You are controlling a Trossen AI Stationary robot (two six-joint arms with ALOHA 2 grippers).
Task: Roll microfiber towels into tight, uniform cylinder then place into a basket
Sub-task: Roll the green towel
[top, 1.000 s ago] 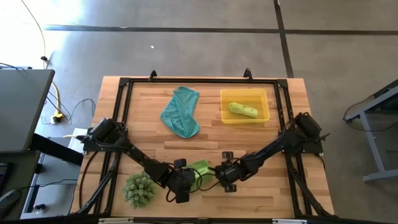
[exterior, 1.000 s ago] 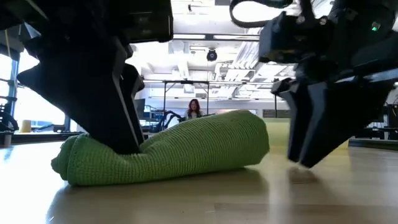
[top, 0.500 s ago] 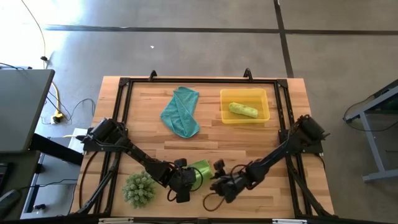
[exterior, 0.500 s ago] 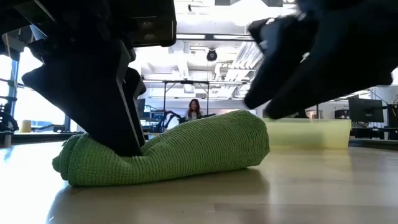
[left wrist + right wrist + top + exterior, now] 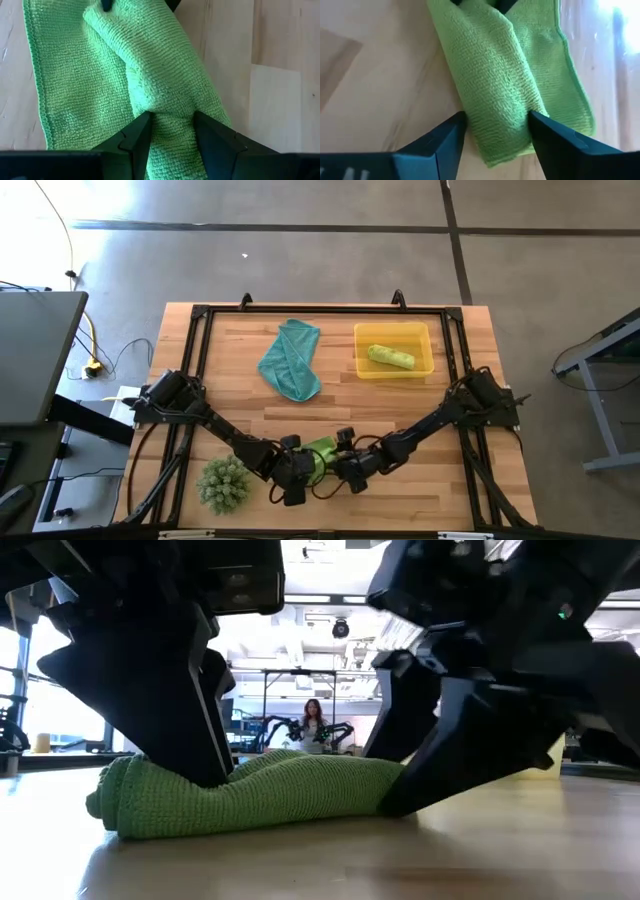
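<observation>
Right gripper has swung back in from the near edge of the bench and now straddles the right end of the lime-green towel roll; a second ago it stood clear of that end with jaws narrower. Left gripper hasn't shifted, same pinch on the left end.

Jaws: left ones are clamped on the roll, fingers squeezing a waist into the cloth in the left wrist view. Right ones stand apart, one finger each side of the roll end, touching or just beside it; not clamped yet, as far as the right wrist view shows.

Why so: left grip pins the roll so it can't unwind, and the loose flap lying flat beside the rolled part says the rolling isn't finished. Right gripper's wide straddle looks like a setup to take the other end, probably for another turn or a two-ended lift.

Where things are: this roll lies near the middle of the bench's near edge, in the low view sagging where the left fingers press. Spiky green plant ball sits just to its left, at the near-left part. Teal-blue towel lies unrolled toward the far edge, left of the yellow basket, which sits toward the far-right corner. One finished lime-green roll is already inside it.

Person visible far back in the room, low view only.
</observation>
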